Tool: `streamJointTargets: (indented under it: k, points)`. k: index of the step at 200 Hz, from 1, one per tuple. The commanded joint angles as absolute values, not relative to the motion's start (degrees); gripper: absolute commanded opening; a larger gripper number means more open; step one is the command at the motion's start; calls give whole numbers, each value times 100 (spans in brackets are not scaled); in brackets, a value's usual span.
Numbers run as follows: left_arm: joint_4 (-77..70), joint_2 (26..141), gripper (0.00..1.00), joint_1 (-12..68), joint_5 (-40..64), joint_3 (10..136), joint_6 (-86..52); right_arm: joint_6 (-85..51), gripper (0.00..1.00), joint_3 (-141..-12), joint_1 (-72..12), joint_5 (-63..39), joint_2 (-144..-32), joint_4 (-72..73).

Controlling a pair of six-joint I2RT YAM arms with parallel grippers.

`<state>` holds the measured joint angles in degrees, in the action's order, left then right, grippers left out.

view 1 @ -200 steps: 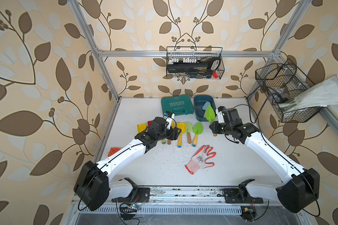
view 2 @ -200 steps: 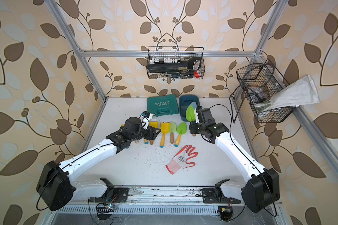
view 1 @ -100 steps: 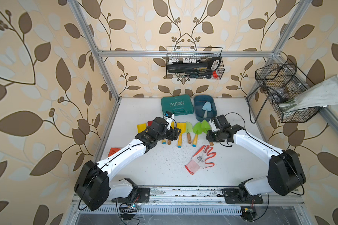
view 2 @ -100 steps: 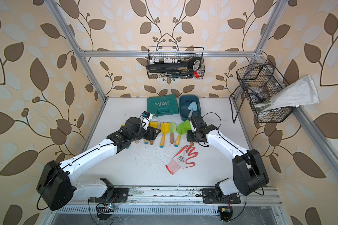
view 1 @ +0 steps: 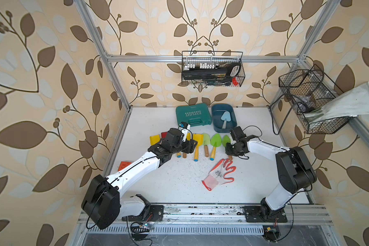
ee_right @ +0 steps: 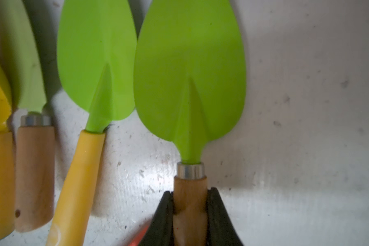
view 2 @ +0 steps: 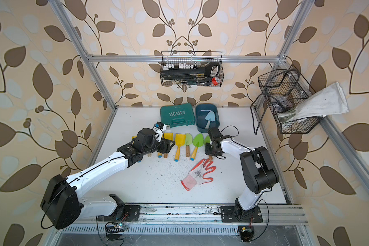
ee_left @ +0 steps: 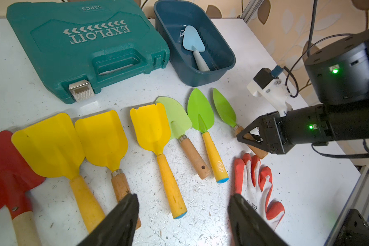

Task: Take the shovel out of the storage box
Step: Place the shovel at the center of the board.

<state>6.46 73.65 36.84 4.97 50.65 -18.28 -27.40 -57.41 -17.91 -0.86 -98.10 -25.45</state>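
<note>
White tabletop (view 1: 179, 187), glove (view 1: 218, 173) nearest; right gripper (ee_right: 190, 192) pinches the wooden handle of a green shovel (ee_right: 190, 74) lying at the row's end; left gripper (ee_left: 183, 199) hangs spread above yellow shovels (ee_left: 150, 125); farthest, a pale blue shovel (ee_left: 193, 42) lies inside the storage box (ee_left: 196, 77)

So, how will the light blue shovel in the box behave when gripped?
The light blue shovel seems plastic: probably light and stiff. Its smooth handle may slip. Loose in the storage box, it could slide if nudged.
</note>
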Motion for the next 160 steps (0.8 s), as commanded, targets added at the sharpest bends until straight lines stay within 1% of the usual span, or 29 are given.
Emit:
streamJointTargets:
  k: [1,23,40,58,94,129,147,160]
  points:
    - [751,7426,72,3718,527,5304,-1797,-2818,14,-6050,-1793,94,-10100,-2358]
    - [773,7397,72,3718,514,5309,-1792,-2799,19,-6117,-1793,123,-10273,-2376]
    - [765,7366,72,3723,514,5293,-1788,-2793,27,-6111,-1793,123,-10292,-2363]
    - [765,7359,72,3718,519,5298,-1793,-2797,34,-6080,-1793,158,-10243,-2341]
    - [783,7400,72,3720,543,5317,-1804,-2798,51,-5978,-1880,329,-9826,-2348]
    - [809,7339,72,3718,501,5313,-1783,-2741,56,-5889,-2062,685,-8936,-2506]
    - [809,7304,72,3718,501,5301,-1783,-2686,57,-5934,-2096,781,-8465,-2497]
    - [800,7295,72,3722,504,5291,-1793,-2617,57,-6130,-2076,835,-8359,-2574]
